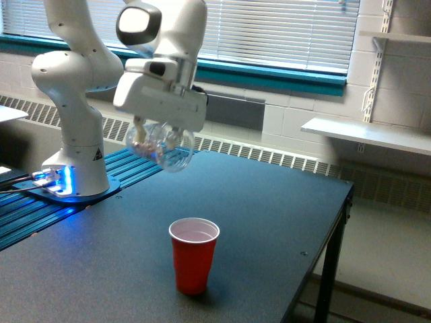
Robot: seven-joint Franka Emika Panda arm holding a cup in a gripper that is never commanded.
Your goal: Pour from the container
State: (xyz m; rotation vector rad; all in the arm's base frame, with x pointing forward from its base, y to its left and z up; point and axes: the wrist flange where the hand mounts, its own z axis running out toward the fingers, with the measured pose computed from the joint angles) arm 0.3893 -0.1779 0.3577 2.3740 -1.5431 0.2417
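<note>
Clear cup point(161, 143) gripped in hand point(156, 132), tilted

My pincer point(159, 134) is white, gripping a clear, see-through plastic cup point(161, 146) with pale pinkish bits inside. Below me stands a red cup point(194, 254), white inside, on a dark grey-black table point(269, 222). Behind me, a teal window ledge point(283, 76) and white blinds point(289, 30).

My gripper point(159, 134) grips the clear cup point(161, 147), seemingly tilted, above the table point(269, 222) and well apart from the red cup point(194, 254).
</note>
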